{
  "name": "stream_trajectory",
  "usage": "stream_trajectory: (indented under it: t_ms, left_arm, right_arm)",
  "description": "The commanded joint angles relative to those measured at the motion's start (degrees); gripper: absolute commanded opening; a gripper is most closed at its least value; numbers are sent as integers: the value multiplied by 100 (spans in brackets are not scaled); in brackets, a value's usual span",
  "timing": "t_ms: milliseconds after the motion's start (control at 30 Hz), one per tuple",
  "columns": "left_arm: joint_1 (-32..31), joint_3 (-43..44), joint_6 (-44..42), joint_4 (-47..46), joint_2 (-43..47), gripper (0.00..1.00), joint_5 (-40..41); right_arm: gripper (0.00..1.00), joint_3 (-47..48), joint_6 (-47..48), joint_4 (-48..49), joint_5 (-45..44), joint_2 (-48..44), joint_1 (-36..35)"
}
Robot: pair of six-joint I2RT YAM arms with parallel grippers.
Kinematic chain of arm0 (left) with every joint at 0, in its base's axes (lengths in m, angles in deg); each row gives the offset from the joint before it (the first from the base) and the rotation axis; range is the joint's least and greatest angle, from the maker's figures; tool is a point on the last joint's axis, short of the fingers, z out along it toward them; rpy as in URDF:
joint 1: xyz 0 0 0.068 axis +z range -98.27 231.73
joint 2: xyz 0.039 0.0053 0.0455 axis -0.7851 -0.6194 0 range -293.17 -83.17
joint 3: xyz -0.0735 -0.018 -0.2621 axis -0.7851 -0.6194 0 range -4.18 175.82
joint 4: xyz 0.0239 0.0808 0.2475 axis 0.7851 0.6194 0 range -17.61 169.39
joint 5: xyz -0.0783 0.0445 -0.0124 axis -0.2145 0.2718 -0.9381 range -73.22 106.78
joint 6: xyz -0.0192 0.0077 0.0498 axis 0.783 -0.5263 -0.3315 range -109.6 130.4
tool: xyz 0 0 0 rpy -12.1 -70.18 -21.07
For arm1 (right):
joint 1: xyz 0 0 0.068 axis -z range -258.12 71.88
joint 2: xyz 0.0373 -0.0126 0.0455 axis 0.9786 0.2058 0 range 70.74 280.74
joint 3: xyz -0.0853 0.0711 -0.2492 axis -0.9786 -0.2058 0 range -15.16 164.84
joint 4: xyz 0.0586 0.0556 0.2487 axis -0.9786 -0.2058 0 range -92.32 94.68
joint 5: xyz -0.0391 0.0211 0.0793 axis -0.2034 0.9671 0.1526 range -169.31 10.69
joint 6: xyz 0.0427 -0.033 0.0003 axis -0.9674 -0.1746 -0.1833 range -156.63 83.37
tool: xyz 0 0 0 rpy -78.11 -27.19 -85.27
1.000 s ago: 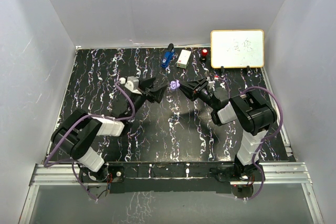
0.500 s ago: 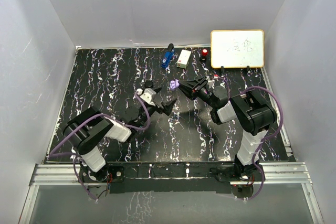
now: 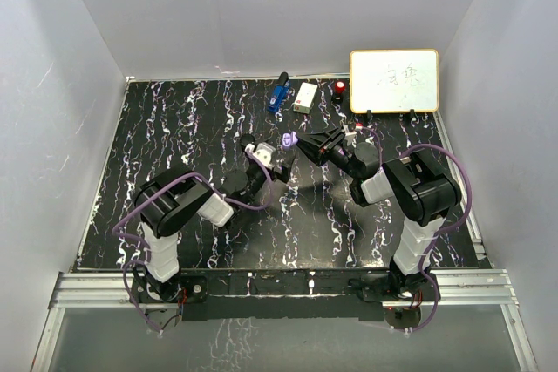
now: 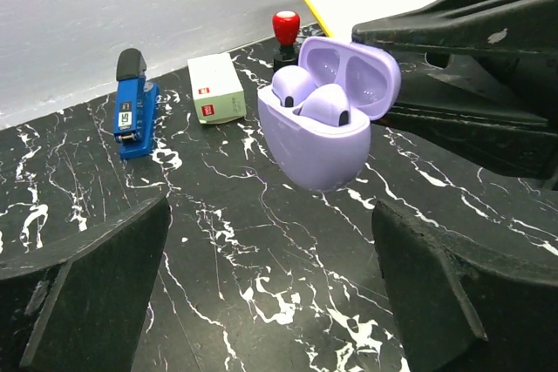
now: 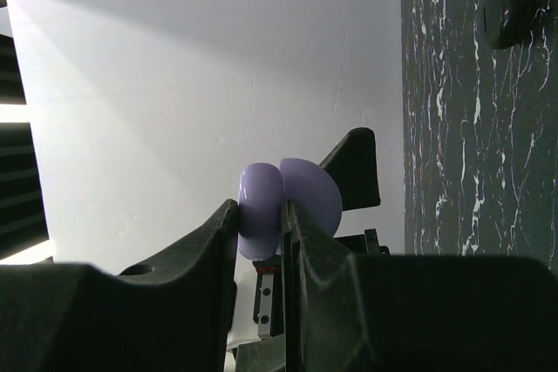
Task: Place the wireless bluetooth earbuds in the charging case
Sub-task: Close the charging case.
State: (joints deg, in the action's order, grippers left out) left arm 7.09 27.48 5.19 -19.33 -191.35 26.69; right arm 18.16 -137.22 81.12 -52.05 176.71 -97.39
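A pale lilac charging case [image 4: 327, 150] hangs above the table with its lid [image 4: 353, 71] open. Two lilac earbuds [image 4: 294, 86] sit side by side in its wells. My right gripper [image 5: 260, 213] is shut on the case [image 5: 261, 206], pinching it between both fingers, and in the top view it [image 3: 301, 140] holds the case [image 3: 289, 139] near the table's middle. My left gripper [image 4: 270, 250] is open wide with nothing between its fingers, just in front of and below the case. From above, it [image 3: 266, 163] lies close to the case's left.
A blue stapler [image 3: 278, 95], a small white and green box [image 3: 305, 97] and a red-topped knob [image 3: 339, 88] stand at the back. A whiteboard [image 3: 394, 80] leans at the back right. A round black object [image 5: 514, 10] lies on the marbled table [image 3: 174, 128].
My left gripper has opened wide and its arm has swung from the left in toward the middle, close by the case. The right gripper has kept still, holding the case.
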Motion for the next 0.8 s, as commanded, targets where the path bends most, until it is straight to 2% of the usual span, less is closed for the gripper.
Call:
stream_trajectory:
  t_ms: [0, 767]
  left_arm:
    - [-23, 263, -168, -1058, -18, 99, 89]
    - [-18, 539, -445, -1067, -30, 99, 542]
  right_arm:
    - [0, 167, 63, 213, 21, -244, 7]
    - [0, -7, 55, 261, -16, -264, 5]
